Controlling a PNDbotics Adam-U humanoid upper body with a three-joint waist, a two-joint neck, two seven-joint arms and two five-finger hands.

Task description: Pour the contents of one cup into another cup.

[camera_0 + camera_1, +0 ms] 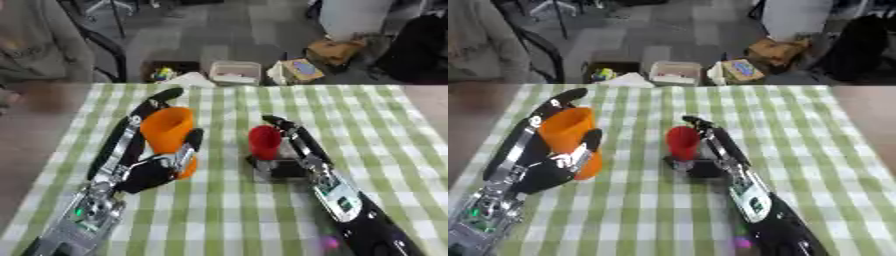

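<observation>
My left hand [149,167] has its fingers wrapped around the orange cup [166,131]. My right hand [293,150] holds the red cup [264,141] on the checked cloth [376,130].

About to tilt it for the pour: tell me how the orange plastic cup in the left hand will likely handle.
The orange plastic cup looks smooth-walled, so it may slip between the left hand's fingers. It is tall and tapered, so probably tippy if set down carelessly on the green checked tablecloth. Its contents are hidden, so its weight cannot be judged.
</observation>
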